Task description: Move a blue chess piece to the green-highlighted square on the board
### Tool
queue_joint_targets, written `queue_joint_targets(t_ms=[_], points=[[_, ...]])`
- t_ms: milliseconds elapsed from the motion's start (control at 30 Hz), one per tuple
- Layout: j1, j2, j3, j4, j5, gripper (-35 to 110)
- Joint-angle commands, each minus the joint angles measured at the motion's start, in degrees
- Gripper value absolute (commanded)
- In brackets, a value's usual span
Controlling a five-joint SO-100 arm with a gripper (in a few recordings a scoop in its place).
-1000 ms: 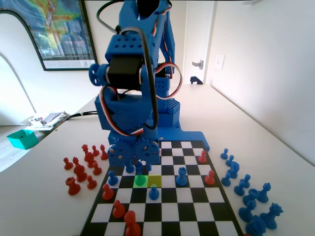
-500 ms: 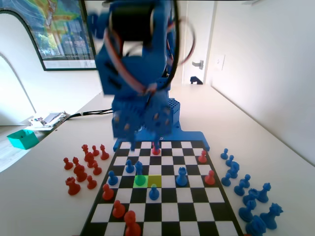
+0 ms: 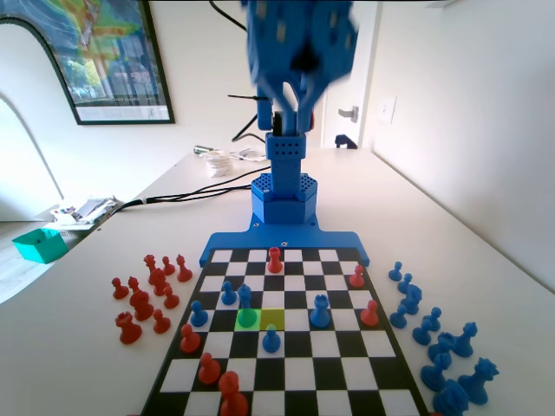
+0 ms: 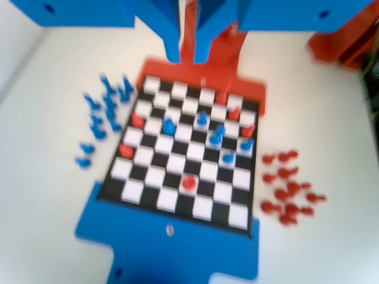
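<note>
**Arm raised high, blue piece standing on green square**

Fixed view, left to right: red captured pieces (image 3: 146, 295) sit in a cluster on the table (image 3: 69, 347) left of the board (image 3: 299, 368). On the board, the green-highlighted square (image 3: 247, 320) is left of centre, with the blue chess piece (image 3: 245, 300) standing upright on it; the paler yellow-green square (image 3: 272, 318) touches it on the right. A blue pawn (image 3: 271, 338) stands one row nearer the camera, and a red piece (image 3: 275, 259) near the far edge. Blue spare pieces (image 3: 434, 347) line up off the board on the right.

The gripper (image 3: 293, 97) hangs blurred, well above the board, apart from every piece. Wrist view: the gripper (image 4: 188, 50) jaws show a narrow gap with nothing between them, board far below.
</note>
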Motion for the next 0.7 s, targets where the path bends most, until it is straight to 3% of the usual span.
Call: queue_joint_targets(t_ms=[0, 667], points=[[-2.1, 9.4, -6.2, 4.9, 1.0, 1], [-0.9, 53.5, 18.5, 1.5, 0.0, 1]])
